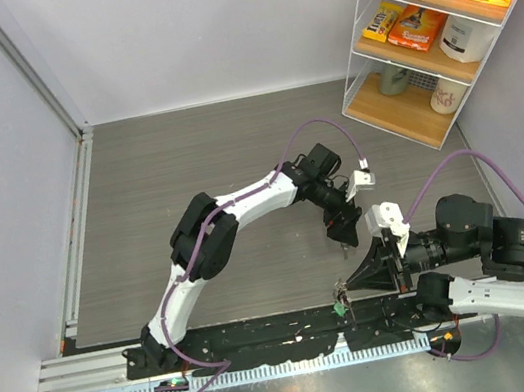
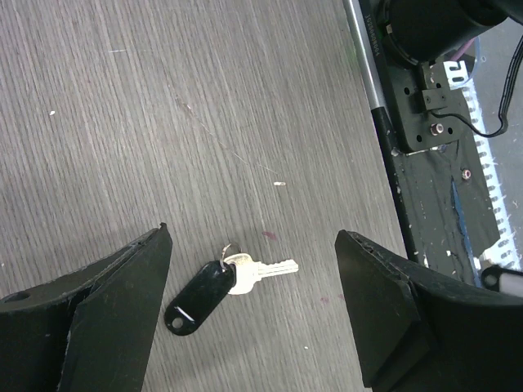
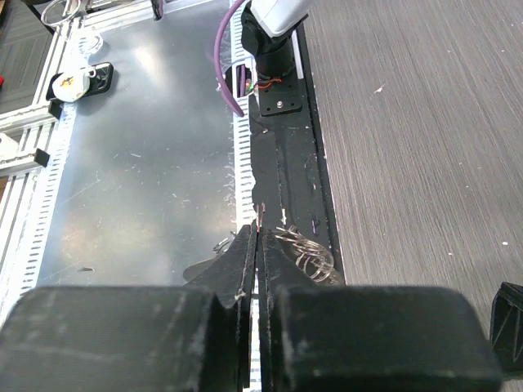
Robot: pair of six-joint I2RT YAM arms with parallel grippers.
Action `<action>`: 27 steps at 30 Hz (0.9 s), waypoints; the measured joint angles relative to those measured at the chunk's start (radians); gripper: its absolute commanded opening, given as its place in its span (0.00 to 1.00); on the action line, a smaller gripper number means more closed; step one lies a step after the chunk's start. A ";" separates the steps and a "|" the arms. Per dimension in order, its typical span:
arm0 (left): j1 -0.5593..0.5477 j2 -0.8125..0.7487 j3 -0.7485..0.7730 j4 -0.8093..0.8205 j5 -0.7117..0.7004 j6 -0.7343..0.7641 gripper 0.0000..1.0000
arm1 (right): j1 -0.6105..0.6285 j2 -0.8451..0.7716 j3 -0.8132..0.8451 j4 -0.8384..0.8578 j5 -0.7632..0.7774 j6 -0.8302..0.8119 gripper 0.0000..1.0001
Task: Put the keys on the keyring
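Your left pincer hangs released, jaws wide, right over the key on the bench. Look at how it lies: the key sits in the gap between the two fingers, set back a little from the tips toward the wrist, touching neither. Its long axis runs across the gap, finger to finger. The blade aims at one finger, the black tag slants off toward the other, and a small split ring joins them. My read: close as you stand and the fingers meet the ends, not the flat sides, so a wrist turn looks wise before you drop.

Over at the near edge, your right pincer is clenched tight above the black rail. The keyring shows as silvery loops just beside its tips. From above, the green piece dangles under that tip, so the ring looks pinched there. The left arm is plainly nearer the key; the right is well apart from it.
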State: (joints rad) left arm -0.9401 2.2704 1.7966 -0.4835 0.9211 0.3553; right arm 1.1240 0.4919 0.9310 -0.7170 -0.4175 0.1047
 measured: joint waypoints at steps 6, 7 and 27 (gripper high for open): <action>-0.001 0.047 0.049 -0.042 0.000 0.022 0.83 | 0.000 -0.003 -0.026 0.013 -0.017 -0.001 0.05; -0.001 0.054 0.053 -0.047 0.001 0.024 0.82 | 0.000 -0.003 -0.029 0.012 -0.019 -0.001 0.05; -0.001 0.133 0.114 -0.139 0.023 0.087 0.58 | 0.000 -0.003 -0.032 0.013 -0.037 -0.021 0.06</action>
State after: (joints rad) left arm -0.9413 2.4031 1.9102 -0.6228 0.9443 0.4419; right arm 1.1240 0.4885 0.8993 -0.7040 -0.4541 0.0841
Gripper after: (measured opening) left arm 0.609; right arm 0.063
